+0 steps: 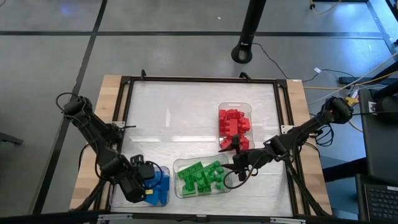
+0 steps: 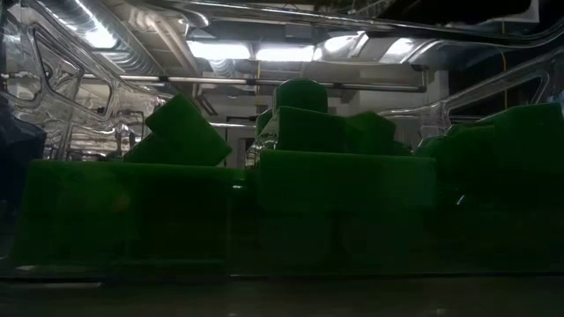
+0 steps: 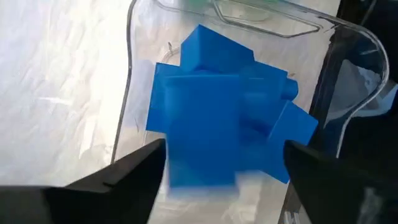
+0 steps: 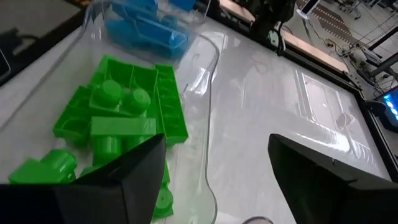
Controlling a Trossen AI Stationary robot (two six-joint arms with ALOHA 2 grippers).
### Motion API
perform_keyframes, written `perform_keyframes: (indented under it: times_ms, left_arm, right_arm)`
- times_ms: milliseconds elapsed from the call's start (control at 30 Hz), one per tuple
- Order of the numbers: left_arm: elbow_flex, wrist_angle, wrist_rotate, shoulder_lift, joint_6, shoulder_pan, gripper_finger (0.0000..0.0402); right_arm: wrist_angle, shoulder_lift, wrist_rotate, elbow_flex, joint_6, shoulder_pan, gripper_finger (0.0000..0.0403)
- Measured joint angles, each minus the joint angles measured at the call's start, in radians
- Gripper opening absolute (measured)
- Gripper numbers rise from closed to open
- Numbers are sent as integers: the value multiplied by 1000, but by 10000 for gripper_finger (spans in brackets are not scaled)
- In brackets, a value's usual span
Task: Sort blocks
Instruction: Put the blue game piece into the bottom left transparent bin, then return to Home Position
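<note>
Three clear trays stand on the white table top. Red blocks (image 1: 234, 121) fill the one at right centre, green blocks (image 1: 202, 176) the one at the near middle, blue blocks (image 1: 160, 182) the one at the near left. My left gripper (image 3: 227, 168) hangs open over the blue tray (image 3: 127, 93), pointing steeply down, with the piled blue blocks (image 3: 205, 118) below and between its fingers. My right gripper (image 4: 217, 168) stands open over the right end of the green tray (image 4: 208, 93), the green blocks (image 4: 124, 118) beside it. The low view shows only green blocks (image 2: 291, 167) up close.
A black frame (image 1: 124, 106) runs around the white surface, with wooden table edges outside it. Bare white surface (image 1: 174, 118) lies in the far left half. A black stand base (image 1: 242, 53) sits on the floor beyond the far edge.
</note>
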Motion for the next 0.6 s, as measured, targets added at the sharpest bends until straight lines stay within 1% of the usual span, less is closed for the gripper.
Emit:
perform_keyframes:
  times_ms: [167,267,367,467,533,600]
  left_arm:
    - [0,-3,-5,0,-2,11,370]
    - [0,-10,52,0,30,23,392]
    - [0,-20,59,-9,64,39,398]
    - [1,-20,-10,-33,128,53,397]
    - [1,-19,-52,-56,211,69,395]
    - [1,-12,-54,-85,300,105,395]
  right_arm:
    - [-4,2,1,0,-4,0,282]
    - [-4,2,1,0,-5,0,282]
    - [-4,2,1,0,-6,0,282]
    - [-3,2,5,0,-40,-9,282]
    - [-13,2,12,10,-59,-21,282]
    - [-14,2,12,29,-92,-48,282]
